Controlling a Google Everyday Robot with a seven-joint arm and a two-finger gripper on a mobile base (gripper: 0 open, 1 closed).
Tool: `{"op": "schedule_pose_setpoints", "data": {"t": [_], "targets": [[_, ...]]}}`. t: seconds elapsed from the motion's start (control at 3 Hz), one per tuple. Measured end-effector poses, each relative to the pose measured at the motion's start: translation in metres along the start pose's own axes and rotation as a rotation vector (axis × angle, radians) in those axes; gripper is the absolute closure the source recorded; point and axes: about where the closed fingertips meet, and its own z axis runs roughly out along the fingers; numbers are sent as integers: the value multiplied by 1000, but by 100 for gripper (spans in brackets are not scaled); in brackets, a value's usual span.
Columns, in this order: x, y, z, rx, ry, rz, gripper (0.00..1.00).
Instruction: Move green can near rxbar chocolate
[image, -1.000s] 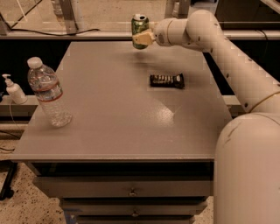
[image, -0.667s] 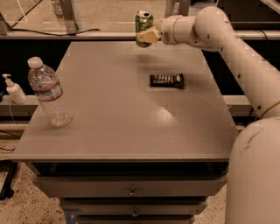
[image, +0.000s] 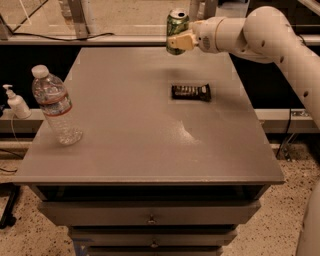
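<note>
The pincer (image: 180, 43) is at the far edge of the counter (image: 145, 150), a little to the right of the middle, and it comes in from the right at the end of the white arm (image: 260, 30). Its pale fingers (image: 183, 42) are closed on the lower part of the green can (image: 177, 23), which stands upright between them with the silver top facing up. The can looks to be lifted off the surface, over the far edge. The rxbar chocolate (image: 191, 92) lies flat on the counter nearer to the camera than the can, almost straight under the pincer in the picture and apart from it, with its long side running left to right. Well apart, on the left side of the counter, a clear water bottle (image: 56, 107) with a white cap stands upright. Beyond the left edge there is a small white pump bottle (image: 17, 103). Under the counter top, drawers (image: 150, 212) are visible at the front.
</note>
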Motion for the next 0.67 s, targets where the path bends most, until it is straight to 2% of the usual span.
{"op": "schedule_pose_setpoints", "data": {"t": [0.33, 0.67], "targets": [[0, -2, -3, -7, 14, -19, 100], [8, -18, -37, 24, 68, -21, 100]]}}
